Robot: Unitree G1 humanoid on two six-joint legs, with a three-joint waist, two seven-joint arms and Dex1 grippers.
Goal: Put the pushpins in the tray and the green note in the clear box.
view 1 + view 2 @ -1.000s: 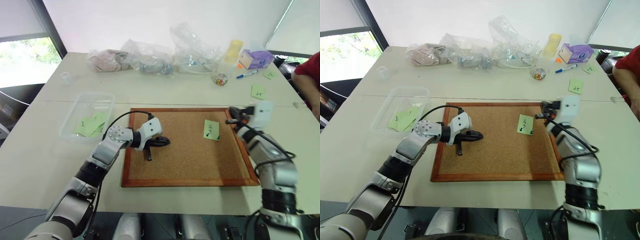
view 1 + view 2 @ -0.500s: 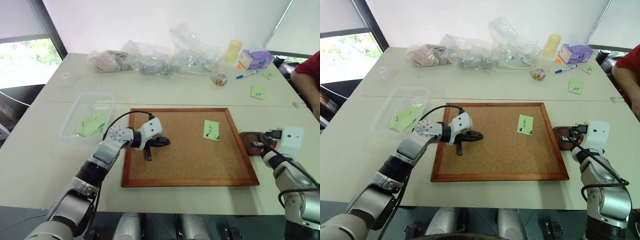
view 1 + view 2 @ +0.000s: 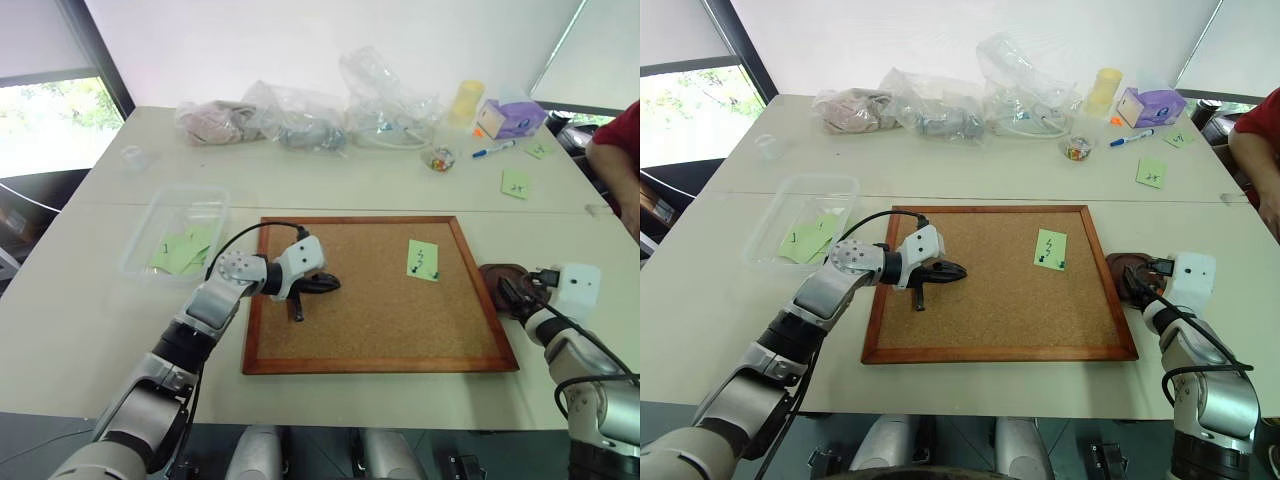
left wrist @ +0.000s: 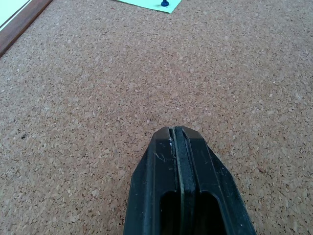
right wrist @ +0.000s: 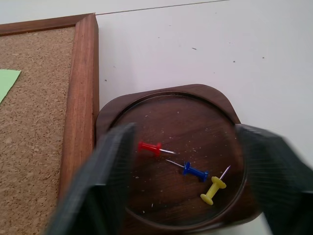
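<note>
Three pushpins lie in my tray right now: red, blue and yellow, loose on the glossy brown dish at the lower middle of my right wrist view. They're feather-light, hard and slick, I judge, and each is far thinner than one of my fingers, so the only sensible hold is across the plastic head, never the needle (which would just skate off the pads).

My right gripper hangs just over that dish with its fingers spread wide and nothing between them. In the left eye view the tray sits at the right edge, touching the corkboard frame.

Out on the cork, right of centre, the green note is pinned flat, dark pins showing on it. It's thin, floppy paper; I'd free the pins first, then nip a lifted corner or edge, gently, since it will crease or tear.

My left gripper hovers over the left half of the board, fingers pressed together on nothing.

The clear box waits at centre left, well apart, green notes already inside.
</note>
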